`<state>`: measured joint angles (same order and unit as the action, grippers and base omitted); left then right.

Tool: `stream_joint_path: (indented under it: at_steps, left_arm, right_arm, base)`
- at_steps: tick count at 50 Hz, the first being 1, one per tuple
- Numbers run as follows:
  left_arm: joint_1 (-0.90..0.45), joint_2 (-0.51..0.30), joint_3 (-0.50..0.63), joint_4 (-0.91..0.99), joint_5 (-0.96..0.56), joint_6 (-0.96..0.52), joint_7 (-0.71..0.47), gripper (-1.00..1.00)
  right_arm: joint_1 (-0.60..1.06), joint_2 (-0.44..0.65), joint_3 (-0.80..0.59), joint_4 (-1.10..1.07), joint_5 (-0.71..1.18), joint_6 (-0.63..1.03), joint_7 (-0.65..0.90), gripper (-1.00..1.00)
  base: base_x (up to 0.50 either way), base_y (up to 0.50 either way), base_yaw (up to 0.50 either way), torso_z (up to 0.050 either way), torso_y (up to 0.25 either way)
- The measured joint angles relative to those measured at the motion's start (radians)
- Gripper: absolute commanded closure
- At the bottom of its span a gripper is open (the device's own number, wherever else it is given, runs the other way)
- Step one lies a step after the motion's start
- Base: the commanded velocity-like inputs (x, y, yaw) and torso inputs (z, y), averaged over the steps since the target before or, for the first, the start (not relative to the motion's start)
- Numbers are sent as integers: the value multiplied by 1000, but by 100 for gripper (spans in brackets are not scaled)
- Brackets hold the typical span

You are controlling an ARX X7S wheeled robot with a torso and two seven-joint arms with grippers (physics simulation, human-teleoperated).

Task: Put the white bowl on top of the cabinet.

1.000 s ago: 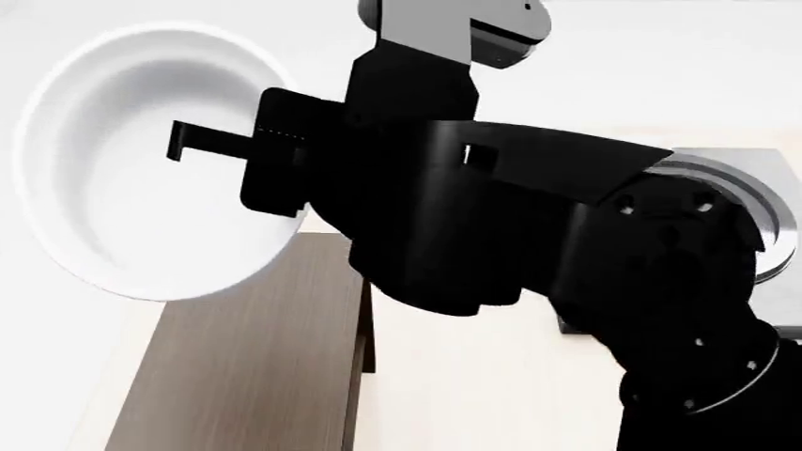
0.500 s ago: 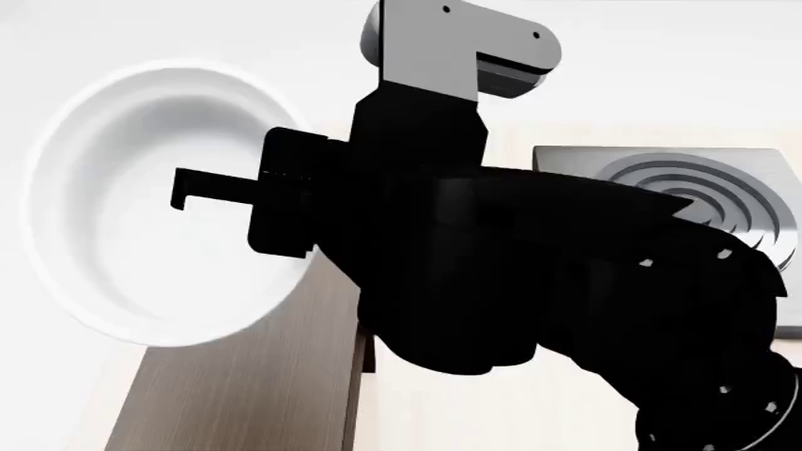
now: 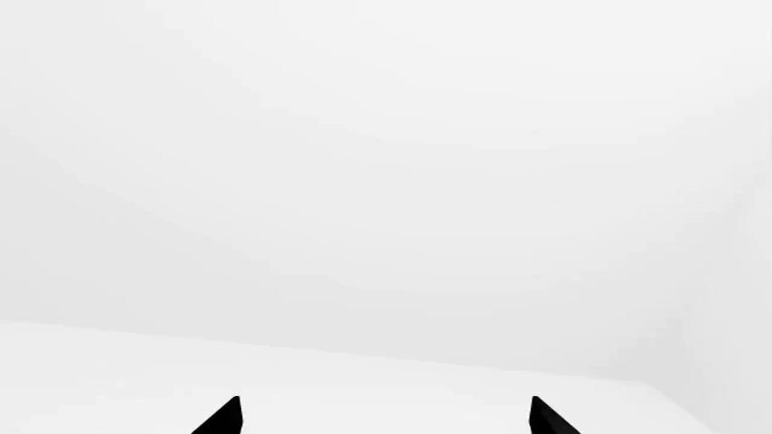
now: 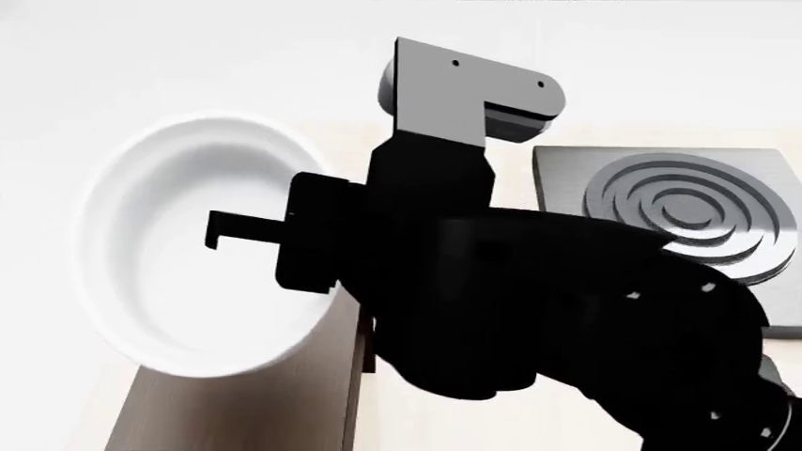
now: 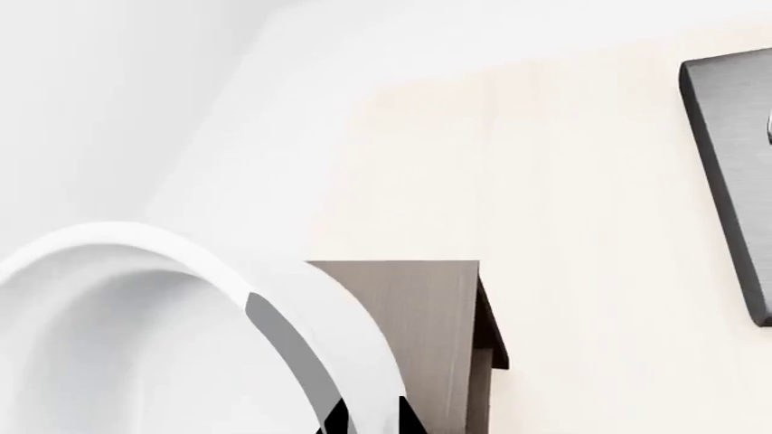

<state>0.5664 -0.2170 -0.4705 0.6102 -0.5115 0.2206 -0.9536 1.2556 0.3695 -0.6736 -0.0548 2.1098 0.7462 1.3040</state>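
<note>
Head view shows the right gripper (image 4: 269,230) clamped on the wall of the white bowl (image 4: 188,244), one finger inside it. The bowl is tilted, its opening toward the camera, and hangs in the air over the far end of the cabinet (image 4: 239,404). To do this step well, I think the wrist should first turn the bowl level, then lower it onto the middle of the top, away from the edges. The left gripper (image 3: 383,420) is spread wide and holds nothing.
</note>
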Motion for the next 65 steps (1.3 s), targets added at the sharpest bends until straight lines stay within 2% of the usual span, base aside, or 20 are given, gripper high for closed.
stream_joint_path:
  at_steps: [53, 54, 65]
  left_arm:
    - [-3, -4, 5, 0, 5, -5, -6, -100]
    - [-3, -4, 5, 0, 5, -5, -6, -100]
    - [-4, -4, 6, -2, 6, -5, -6, -100]
  right_arm:
    - [-55, 23, -39, 24, -32, 1, -50, 100]
    - [-55, 23, -40, 25, -34, 2, -51, -100]
    - [-42, 16, -51, 34, -35, 16, -84, -100]
  base:
    - [0, 0, 0, 0, 1]
    - [0, 0, 0, 0, 0]
    - [0, 0, 0, 0, 0]
